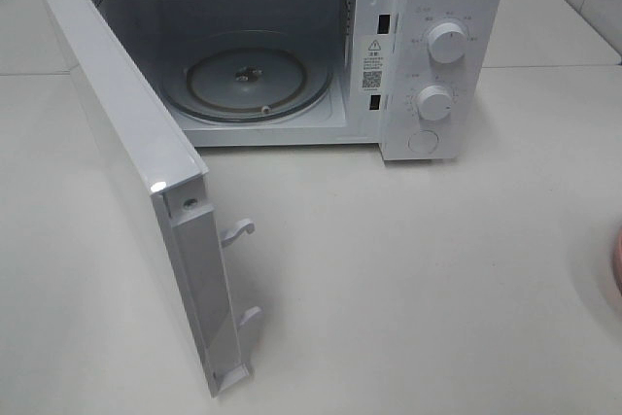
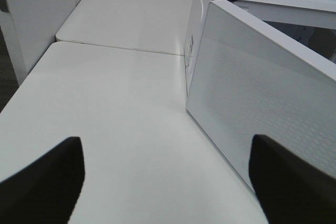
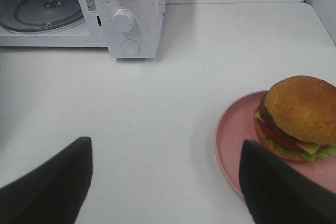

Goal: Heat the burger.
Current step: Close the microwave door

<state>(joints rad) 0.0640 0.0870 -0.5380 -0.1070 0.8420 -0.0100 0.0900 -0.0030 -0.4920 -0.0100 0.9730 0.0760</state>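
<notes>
White tabletop lies under both arms. Left gripper (image 2: 167,182) and right gripper (image 3: 165,182) both stand wide, holding nothing. The burger (image 3: 296,119) waits on its pink plate (image 3: 236,140) at the right (barely in the high view); the microwave (image 1: 428,55) door (image 1: 126,191) is already open, loading and heating remain.

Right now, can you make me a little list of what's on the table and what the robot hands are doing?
microwave: on the white table
door: swung wide open
glass turntable: inside, nothing on it
burger: on the pink plate, outside the microwave
left gripper: open, holding nothing, beside the door
right gripper: open, holding nothing, near the plate
</notes>
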